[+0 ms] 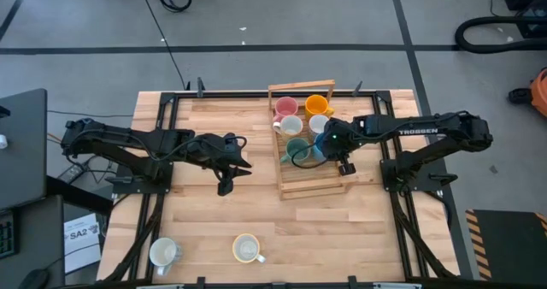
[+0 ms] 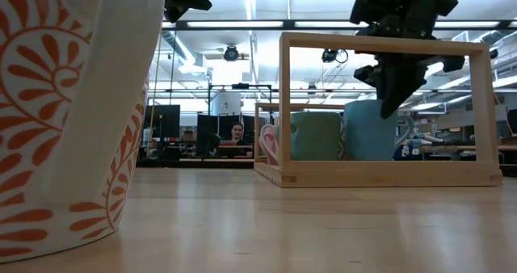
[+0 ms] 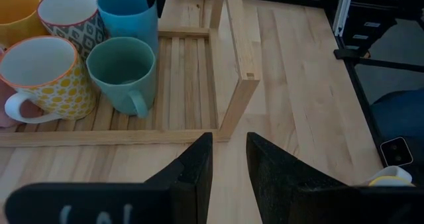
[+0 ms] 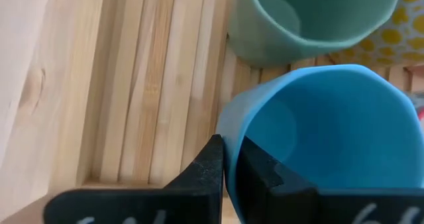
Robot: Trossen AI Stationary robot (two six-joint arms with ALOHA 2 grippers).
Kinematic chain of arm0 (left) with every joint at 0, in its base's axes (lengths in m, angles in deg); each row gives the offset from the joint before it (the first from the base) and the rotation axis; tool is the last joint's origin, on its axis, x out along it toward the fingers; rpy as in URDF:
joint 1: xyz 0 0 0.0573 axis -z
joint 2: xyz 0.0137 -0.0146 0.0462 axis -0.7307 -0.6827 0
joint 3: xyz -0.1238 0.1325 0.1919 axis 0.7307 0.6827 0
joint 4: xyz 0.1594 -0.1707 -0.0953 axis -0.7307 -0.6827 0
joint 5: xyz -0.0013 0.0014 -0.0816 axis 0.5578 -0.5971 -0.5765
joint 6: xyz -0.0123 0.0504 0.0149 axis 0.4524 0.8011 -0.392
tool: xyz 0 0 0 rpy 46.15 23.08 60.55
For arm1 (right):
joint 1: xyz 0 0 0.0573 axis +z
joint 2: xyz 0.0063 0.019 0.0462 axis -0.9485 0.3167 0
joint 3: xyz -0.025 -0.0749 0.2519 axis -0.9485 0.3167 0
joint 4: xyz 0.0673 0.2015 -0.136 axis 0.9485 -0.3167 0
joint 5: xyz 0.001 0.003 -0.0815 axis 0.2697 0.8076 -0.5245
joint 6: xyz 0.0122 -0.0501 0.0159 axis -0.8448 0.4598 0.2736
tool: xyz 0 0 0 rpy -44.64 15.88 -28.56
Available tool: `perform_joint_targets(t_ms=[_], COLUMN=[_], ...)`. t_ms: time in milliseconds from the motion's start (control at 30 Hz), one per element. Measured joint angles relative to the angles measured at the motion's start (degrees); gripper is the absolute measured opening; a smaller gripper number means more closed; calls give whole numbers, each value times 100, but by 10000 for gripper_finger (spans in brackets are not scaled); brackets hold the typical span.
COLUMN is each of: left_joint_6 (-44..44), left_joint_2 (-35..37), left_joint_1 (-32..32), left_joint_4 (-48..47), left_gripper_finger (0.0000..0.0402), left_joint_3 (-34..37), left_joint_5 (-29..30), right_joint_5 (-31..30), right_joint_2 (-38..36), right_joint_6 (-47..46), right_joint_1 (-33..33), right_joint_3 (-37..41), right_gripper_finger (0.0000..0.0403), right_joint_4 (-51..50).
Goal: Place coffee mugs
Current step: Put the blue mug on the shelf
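Observation:
A wooden slatted rack point(image 1: 301, 179) holds several mugs: pink point(image 1: 285, 108), orange point(image 1: 317, 104), white with yellow dots point(image 3: 41, 78), white with a grey pattern point(image 3: 69, 15), green point(image 3: 122, 68) and blue point(image 4: 324, 131). My right gripper point(image 4: 229, 168) is over the rack's right side, shut on the blue mug. My left gripper point(image 3: 229, 159) hovers open and empty over the bare table left of the rack. Two more white mugs point(image 1: 164, 252) point(image 1: 247, 249) stand on their bases near the table's near edge. My right gripper pinches the blue mug's wall at its rim point(image 4: 228, 128), one finger inside the mug and one outside. The fingers come from above, pointing down. The mug stands inside the rack beside the green mug point(image 2: 315, 136); the rack's rail hides its base in the low view.
The rack's upright wooden frame point(image 2: 380, 40) surrounds the mugs and stands close to my right gripper. A white mug with an orange pattern point(image 2: 65, 111) fills the low view's left foreground. Bare table lies between the rack and the near mugs. A person point(image 2: 237, 133) sits far behind.

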Motion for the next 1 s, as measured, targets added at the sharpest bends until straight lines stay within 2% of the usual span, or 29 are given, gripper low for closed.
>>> perform_joint_targets(t_ms=[467, 733, 1000], left_joint_6=[-2, -2, -4], left_joint_2=[0, 0, 0], left_joint_1=[0, 0, 0], left_joint_4=[0, 0, 0], left_gripper_finger=[98, 98, 98], left_joint_3=[0, 0, 0], left_joint_5=[2, 2, 0], right_joint_5=[-76, -71, -136], right_joint_2=[-9, -9, 0], right_joint_6=[4, 2, 2], right_joint_1=[4, 4, 4], right_joint_3=[531, 563, 572], right_gripper_finger=[35, 37, 62], right_joint_4=[592, 685, 710])
